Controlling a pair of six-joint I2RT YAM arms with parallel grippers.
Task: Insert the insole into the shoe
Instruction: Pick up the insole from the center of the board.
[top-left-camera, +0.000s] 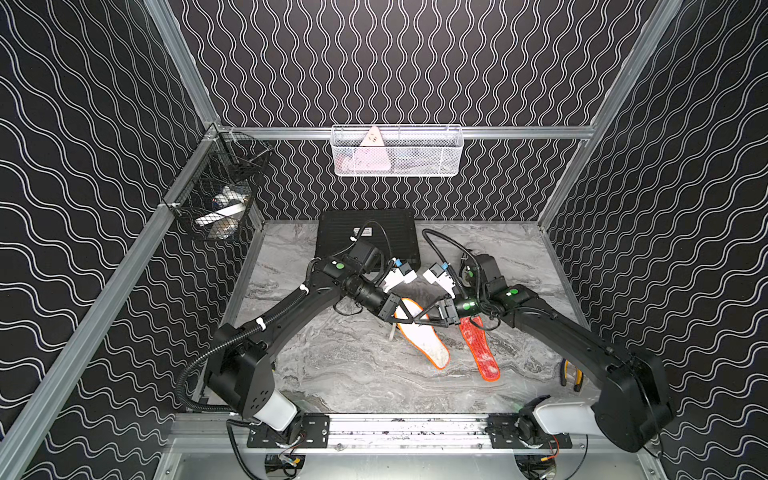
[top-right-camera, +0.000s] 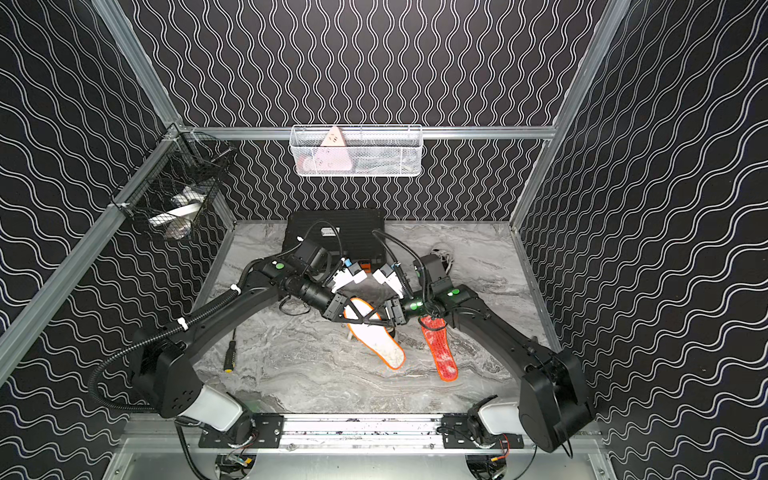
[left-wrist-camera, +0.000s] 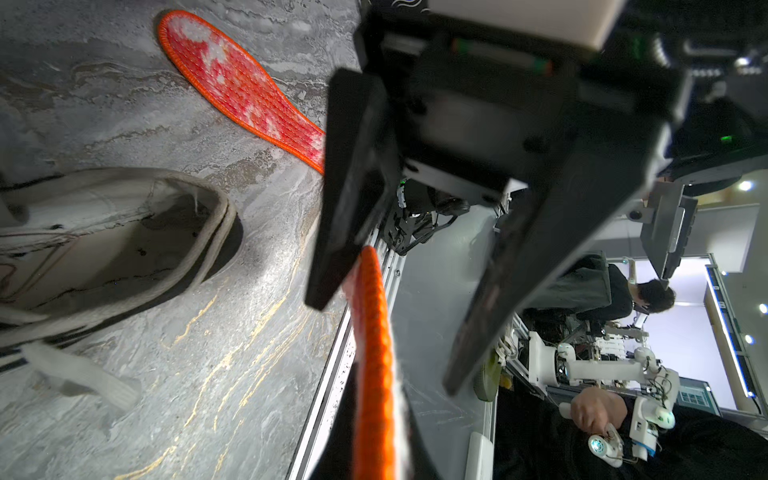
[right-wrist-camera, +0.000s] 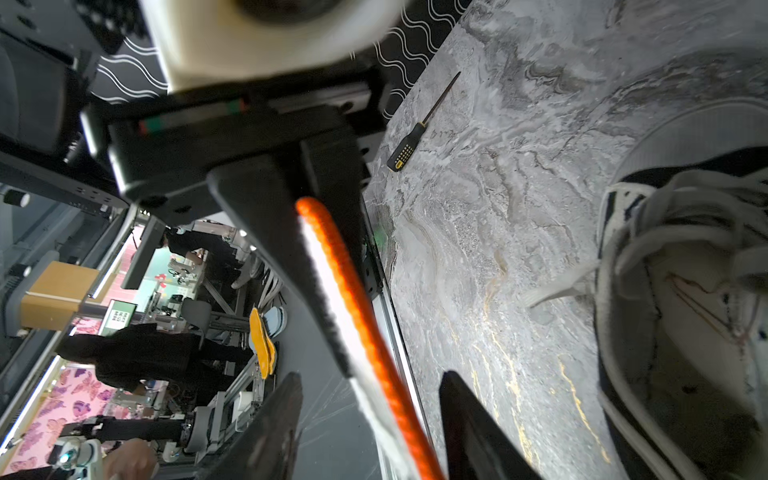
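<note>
The orange-edged insole (left-wrist-camera: 374, 332) looms closest, clamped edge-up at its eleven-o'clock end by the left gripper (top-left-camera: 411, 321). The right gripper (right-wrist-camera: 372, 380) straddles it, jaws apart, holding nothing: likely a regrasp to steer it into the shoe (left-wrist-camera: 124, 241) beside. A red insole (top-left-camera: 480, 349) lies at three o'clock.

You have a grey marble table (top-left-camera: 353, 374) with a red insole (top-left-camera: 480, 351) lying flat right of its middle and a white shoe (left-wrist-camera: 124, 232) standing near it, opening up. A screwdriver (top-right-camera: 230, 353) lies at the left, pliers (top-left-camera: 570, 374) at the right edge, and a flat black box (top-left-camera: 365, 237) at the back.
</note>
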